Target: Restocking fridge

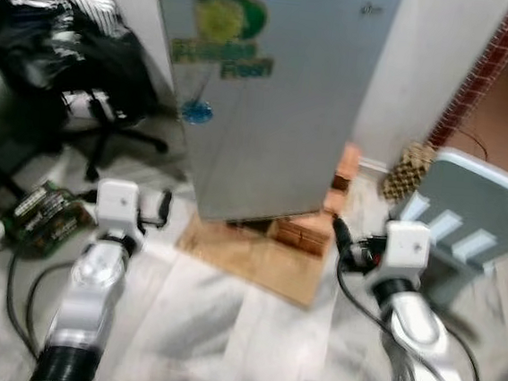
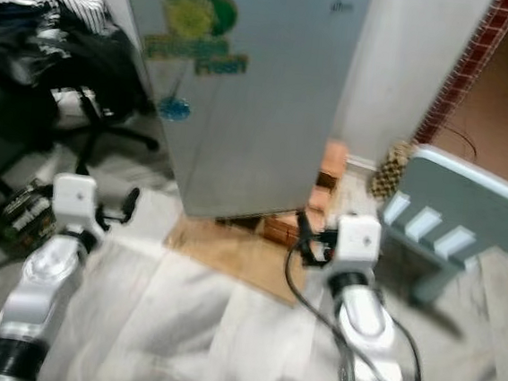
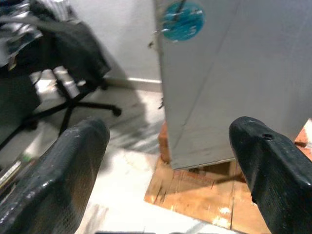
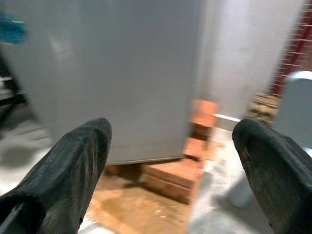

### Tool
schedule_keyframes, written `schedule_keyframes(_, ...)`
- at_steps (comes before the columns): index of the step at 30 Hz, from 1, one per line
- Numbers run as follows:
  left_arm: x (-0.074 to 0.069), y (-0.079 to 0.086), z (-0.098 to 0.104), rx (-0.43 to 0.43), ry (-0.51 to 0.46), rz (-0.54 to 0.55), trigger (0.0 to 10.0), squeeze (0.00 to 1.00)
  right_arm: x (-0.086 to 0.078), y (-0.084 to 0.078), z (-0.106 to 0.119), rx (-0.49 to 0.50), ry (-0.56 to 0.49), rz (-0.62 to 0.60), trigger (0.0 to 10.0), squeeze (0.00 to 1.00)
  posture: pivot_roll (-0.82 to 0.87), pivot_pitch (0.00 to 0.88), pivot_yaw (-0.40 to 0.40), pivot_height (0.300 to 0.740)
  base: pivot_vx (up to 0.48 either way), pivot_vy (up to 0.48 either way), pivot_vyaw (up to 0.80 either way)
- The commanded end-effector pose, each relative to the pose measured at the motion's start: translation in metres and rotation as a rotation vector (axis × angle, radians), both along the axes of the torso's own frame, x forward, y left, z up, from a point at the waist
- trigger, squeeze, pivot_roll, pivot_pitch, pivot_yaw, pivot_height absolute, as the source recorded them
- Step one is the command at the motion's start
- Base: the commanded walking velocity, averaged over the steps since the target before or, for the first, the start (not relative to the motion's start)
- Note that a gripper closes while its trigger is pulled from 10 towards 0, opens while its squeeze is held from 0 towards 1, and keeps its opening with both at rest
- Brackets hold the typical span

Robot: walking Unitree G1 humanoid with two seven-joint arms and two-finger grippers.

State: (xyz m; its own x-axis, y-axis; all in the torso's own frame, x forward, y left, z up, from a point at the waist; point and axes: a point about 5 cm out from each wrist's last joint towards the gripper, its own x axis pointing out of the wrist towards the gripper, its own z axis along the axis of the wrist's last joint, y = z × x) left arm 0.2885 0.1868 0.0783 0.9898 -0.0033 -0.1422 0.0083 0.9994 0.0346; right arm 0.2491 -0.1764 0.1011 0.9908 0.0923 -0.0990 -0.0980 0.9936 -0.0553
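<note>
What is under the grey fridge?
The grey metal fridge stands on red bricks over a flat brown cardboard sheet. Supports farther beneath it are hidden.

Little here can be read. The fridge (image 1: 272,93) carries a green and yellow sticker (image 1: 223,30) high on its door, with a line of green lettering under a round picture, but blur keeps the words from being made out. A small dark mark (image 1: 369,8) near the door's top corner looks like a brand name, too small to read. Lower on the door sits a round blue sticker (image 3: 182,19); its print is unreadable. A green packet (image 1: 46,216) on the floor bears pale print, also illegible.
</note>
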Motion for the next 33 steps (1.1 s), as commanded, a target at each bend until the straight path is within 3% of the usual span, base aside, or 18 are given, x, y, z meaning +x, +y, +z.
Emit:
schedule_keyframes(1, 0.003, -0.011, 0.003, -0.014, -0.006, -0.03, 10.0, 0.0, -0.002, -0.008, 0.001, -0.014, 0.003, -0.033, 10.0, 0.0, -0.06, 0.102, 0.091, 0.74, 0.27, 0.398, -0.8)
schedule_keyframes(8, -0.002, -0.016, 0.002, -0.015, -0.001, -0.052, 10.0, 0.0, -0.002, -0.009, 0.0, -0.019, 0.005, -0.053, 10.0, 0.0, -0.07, 0.108, 0.102, 0.74, 0.269, 0.398, -0.8)
schedule_keyframes(13, -0.005, -0.03, 0.007, -0.004, -0.018, -0.104, 10.0, 0.0, 0.001, -0.006, 0.002, -0.025, -0.008, -0.051, 10.0, 0.0, -0.06, 0.114, 0.115, 0.74, 0.0, 0.0, -0.8)
schedule_keyframes(33, -0.005, -0.03, 0.007, -0.004, -0.018, -0.104, 10.0, 0.0, 0.001, -0.006, 0.002, -0.025, -0.008, -0.051, 10.0, 0.0, -0.06, 0.114, 0.115, 0.74, 0.0, 0.0, -0.8)
